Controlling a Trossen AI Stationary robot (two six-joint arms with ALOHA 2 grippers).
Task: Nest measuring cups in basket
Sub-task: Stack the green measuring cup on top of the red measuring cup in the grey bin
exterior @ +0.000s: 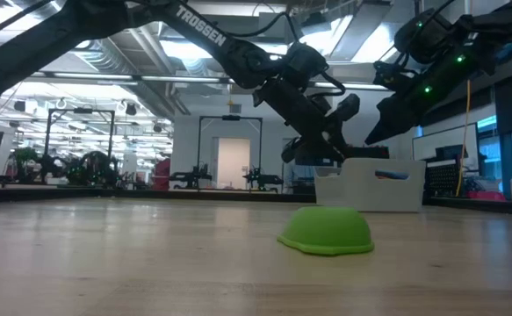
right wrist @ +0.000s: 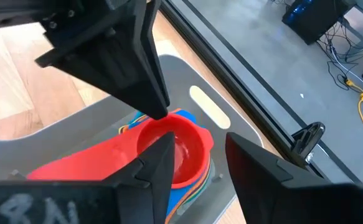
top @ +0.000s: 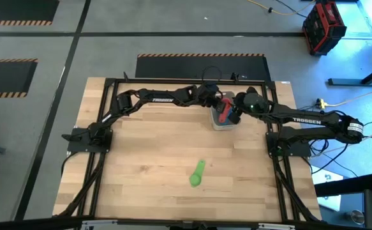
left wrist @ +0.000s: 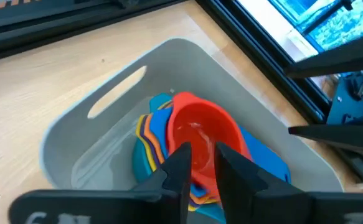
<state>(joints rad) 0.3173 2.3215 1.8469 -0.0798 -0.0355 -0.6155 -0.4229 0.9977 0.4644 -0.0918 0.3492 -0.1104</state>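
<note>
I count one green cup [top: 197,173] upside down alone at mid-table. Both claws sit over one basket [top: 223,122] of nested cups, red cup [left wrist: 203,134] uppermost: left claw [left wrist: 202,163] narrowly parted at its rim, right claw [right wrist: 197,152] apart above it. The stack's count is hidden.

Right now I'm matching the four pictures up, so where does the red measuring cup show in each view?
High view: red measuring cup in the basket, between both grippers, table's far side.
Low view: not visible; the basket wall hides it.
Left wrist view: centre, on the stacked cups.
Right wrist view: lower centre.
Shared landmark: the basket.
</note>
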